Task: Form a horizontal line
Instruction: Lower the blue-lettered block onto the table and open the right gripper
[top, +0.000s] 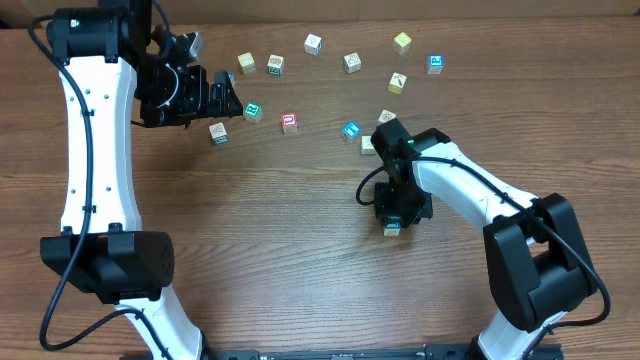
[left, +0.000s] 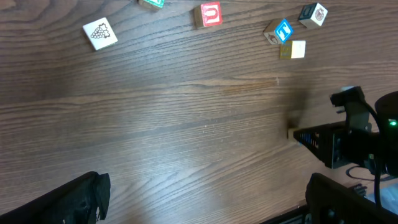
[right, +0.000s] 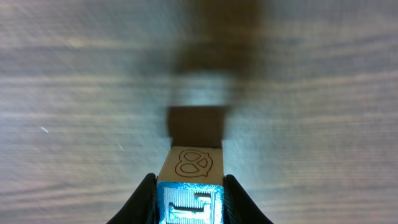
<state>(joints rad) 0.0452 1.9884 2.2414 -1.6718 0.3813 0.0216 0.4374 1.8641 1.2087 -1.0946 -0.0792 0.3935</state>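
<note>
My right gripper (right: 189, 185) is shut on a small wooden cube (right: 193, 163) that has a blue carved face and a pretzel drawing on its wooden side. From overhead this cube (top: 392, 231) shows just under the right gripper (top: 393, 214), low over the table's middle right, apart from the other cubes. Whether it touches the wood I cannot tell. My left gripper (top: 232, 98) hangs open at the far left with nothing between its fingers (left: 84, 198). No horizontal line of touching cubes is in view; the cubes lie loose.
Several loose cubes are scattered along the far side, among them a green-topped cube (top: 252, 111), a red cube (top: 289, 122), a blue cube (top: 351, 130), a grape-marked cube (top: 218, 132) and a yellow cube (top: 402, 42). The table's front edge (left: 280, 214) shows in the left wrist view.
</note>
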